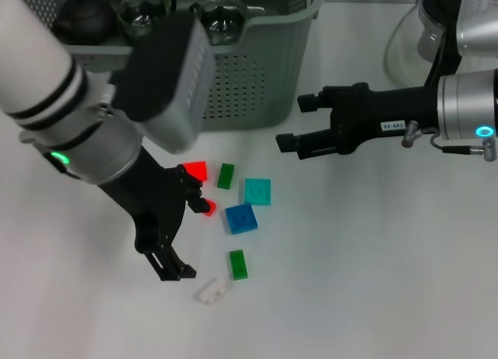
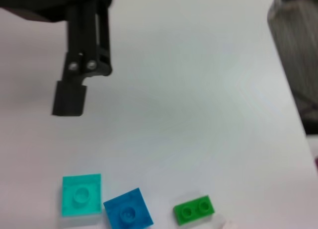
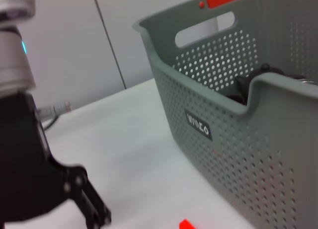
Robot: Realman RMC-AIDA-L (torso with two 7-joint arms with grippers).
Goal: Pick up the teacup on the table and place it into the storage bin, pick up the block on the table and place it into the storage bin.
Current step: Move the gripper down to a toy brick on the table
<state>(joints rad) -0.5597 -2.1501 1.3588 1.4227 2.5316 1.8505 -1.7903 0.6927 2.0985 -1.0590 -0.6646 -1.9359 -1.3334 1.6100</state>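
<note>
White table [image 1: 373,281], head view. Large grey-green perforated plastic storage bin [image 1: 257,79] at the far edge, left of centre; contents: a dark round-bodied vessel [image 1: 84,16] and two clear glass teacups [image 1: 145,7] [image 1: 223,16] along its near side; small black label with white logo on its outer wall, seen in the right wrist view [image 3: 198,124]. Clear glass carafe with black handle [image 1: 412,40] on the table at the far right, outside the bin. Loose blocks on the table in front of the bin, clustered near one another: one red flat block [image 1: 196,170], a second red piece [image 1: 208,206] partly hidden by the left arm, small dark-green block [image 1: 226,175], turquoise square block [image 1: 257,191], blue square block [image 1: 241,218], green two-stud block [image 1: 238,264], white block [image 1: 212,290]. Left gripper [image 1: 173,269]: low over the table, just left of the white and green blocks, fingers spread wide, nothing between them. Right gripper [image 1: 296,122]: hovering just beside the bin's right front corner, fingers spread wide, holding nothing.
</note>
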